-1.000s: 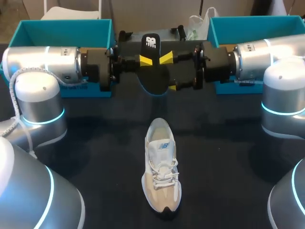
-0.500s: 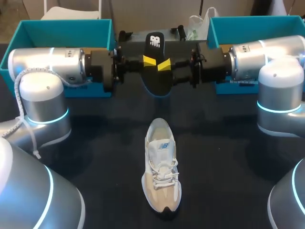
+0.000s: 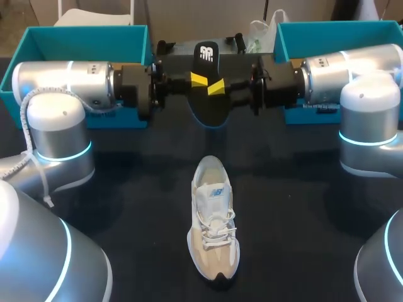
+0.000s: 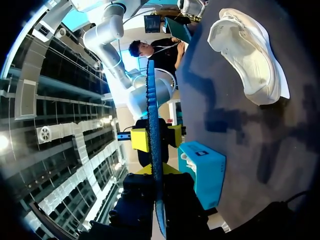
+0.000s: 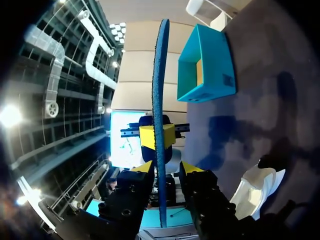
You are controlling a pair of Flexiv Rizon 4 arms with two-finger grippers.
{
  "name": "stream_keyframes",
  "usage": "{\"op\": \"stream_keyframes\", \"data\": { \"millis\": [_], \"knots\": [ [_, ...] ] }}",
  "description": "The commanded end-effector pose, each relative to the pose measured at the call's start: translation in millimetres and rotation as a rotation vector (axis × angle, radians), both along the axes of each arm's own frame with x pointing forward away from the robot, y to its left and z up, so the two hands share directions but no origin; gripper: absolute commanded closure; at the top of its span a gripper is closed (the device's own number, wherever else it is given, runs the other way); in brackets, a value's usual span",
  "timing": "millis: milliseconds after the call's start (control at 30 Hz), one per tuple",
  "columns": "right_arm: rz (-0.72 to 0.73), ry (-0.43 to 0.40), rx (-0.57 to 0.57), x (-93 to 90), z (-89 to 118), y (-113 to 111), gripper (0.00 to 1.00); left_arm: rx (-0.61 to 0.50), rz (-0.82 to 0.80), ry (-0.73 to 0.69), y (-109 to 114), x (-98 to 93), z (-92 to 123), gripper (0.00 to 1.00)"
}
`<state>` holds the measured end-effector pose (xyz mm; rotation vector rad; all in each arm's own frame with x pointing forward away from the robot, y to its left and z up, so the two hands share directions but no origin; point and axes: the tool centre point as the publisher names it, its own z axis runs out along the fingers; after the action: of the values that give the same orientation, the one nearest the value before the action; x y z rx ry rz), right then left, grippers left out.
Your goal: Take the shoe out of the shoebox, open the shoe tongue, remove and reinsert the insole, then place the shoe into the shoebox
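One insole up between two tools, one shoe below.
The thin insole (image 3: 204, 108), black on top and nubbly blue beneath, hangs at 12 o'clock from the single white-and-beige laced shoe (image 3: 213, 220) on the dark counter (image 3: 138, 189). The left tool (image 4: 154, 172) pinches it; the right tool (image 5: 165, 169) straddles it, closing. Two open teal boxes (image 3: 82, 38) (image 3: 334, 34) sit at 10 and 2 o'clock.
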<state>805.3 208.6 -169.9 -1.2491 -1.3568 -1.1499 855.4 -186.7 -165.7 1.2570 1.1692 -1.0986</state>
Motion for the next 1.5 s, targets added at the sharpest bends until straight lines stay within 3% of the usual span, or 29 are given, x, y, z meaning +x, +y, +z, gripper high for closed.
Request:
{"op": "stream_keyframes", "data": {
  "millis": [33,267,300,333,500,533,567,600,900,1033,1400,1500],
  "knots": [
    [0.000,0.002,-0.003,-0.2,0.0,-0.2,0.72,-0.001,0.001,-0.002,-2.3,0.5,-1.2,1.00],
    [0.000,0.005,-0.002,-0.5,-0.4,-0.9,0.77,0.005,0.001,-0.005,-4.3,1.2,-2.4,1.00],
    [0.001,0.005,-0.002,-0.2,-0.5,-1.0,0.82,0.006,0.001,-0.005,-4.6,1.5,-2.8,1.00],
    [0.001,0.005,-0.002,0.1,-0.7,-1.0,0.99,0.007,0.002,-0.004,-4.9,1.8,-3.2,1.00],
    [0.003,-0.003,-0.008,0.5,-0.5,-0.9,1.00,0.017,0.009,0.001,-4.9,3.7,-5.1,1.00],
    [0.003,-0.005,-0.007,0.1,-0.3,-1.3,1.00,0.018,0.010,0.005,-3.8,3.6,-5.0,0.77],
    [0.002,-0.006,-0.006,-0.3,-0.6,-2.4,1.00,0.019,0.007,0.009,-2.1,2.5,-4.4,0.26],
    [0.001,-0.010,-0.002,-0.6,-1.2,-3.6,1.00,0.028,0.001,0.009,-0.6,1.3,-4.2,0.00],
    [0.004,-0.074,0.005,-3.5,-5.7,-19.5,1.00,0.159,-0.007,0.167,39.9,-10.8,-6.2,0.00],
    [0.017,-0.136,0.001,0.8,-11.2,-23.4,1.00,0.379,0.082,0.220,56.3,-27.8,-12.3,0.00],
    [0.033,-0.143,-0.020,3.3,-14.1,-24.4,1.00,0.379,0.082,0.220,56.3,-27.8,-12.3,0.00],
    [0.032,-0.147,-0.046,3.9,-15.1,-20.1,1.00,0.375,0.150,0.362,55.3,-38.0,-14.0,0.00]
  ]
}}
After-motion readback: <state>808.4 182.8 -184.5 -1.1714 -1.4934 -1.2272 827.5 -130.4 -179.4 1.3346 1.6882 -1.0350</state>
